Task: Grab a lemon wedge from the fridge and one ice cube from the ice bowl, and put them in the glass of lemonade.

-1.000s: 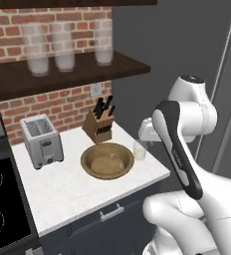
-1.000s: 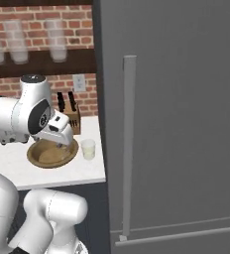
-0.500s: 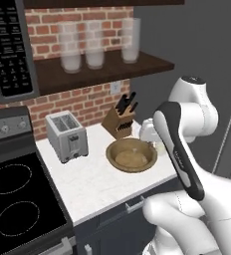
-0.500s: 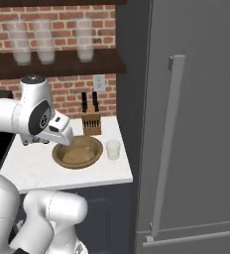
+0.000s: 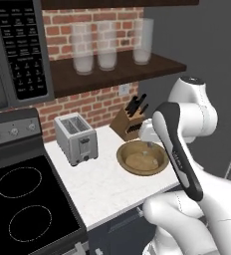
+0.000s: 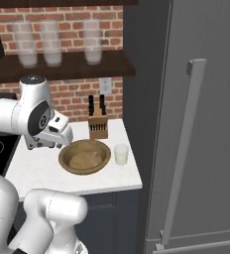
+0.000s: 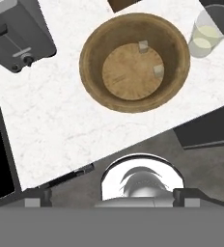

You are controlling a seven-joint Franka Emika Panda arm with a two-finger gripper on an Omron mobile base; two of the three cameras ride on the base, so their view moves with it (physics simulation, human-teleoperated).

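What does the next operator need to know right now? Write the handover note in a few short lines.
Pincer: open and empty, high above the counter's front edge, looking down on it.
Ice bowl: on the counter between the toaster and the glass of lemonade. Two ice cubes lie in it, the nearer to the glass being ice cube.
Fridge: door shut, to the right of the counter; the lemon wedge is presumably inside, unseen.
Done: nothing visibly in the glass but the drink.
Left: pick one cube and drop it in the glass; open the fridge, fetch the wedge, add it too.
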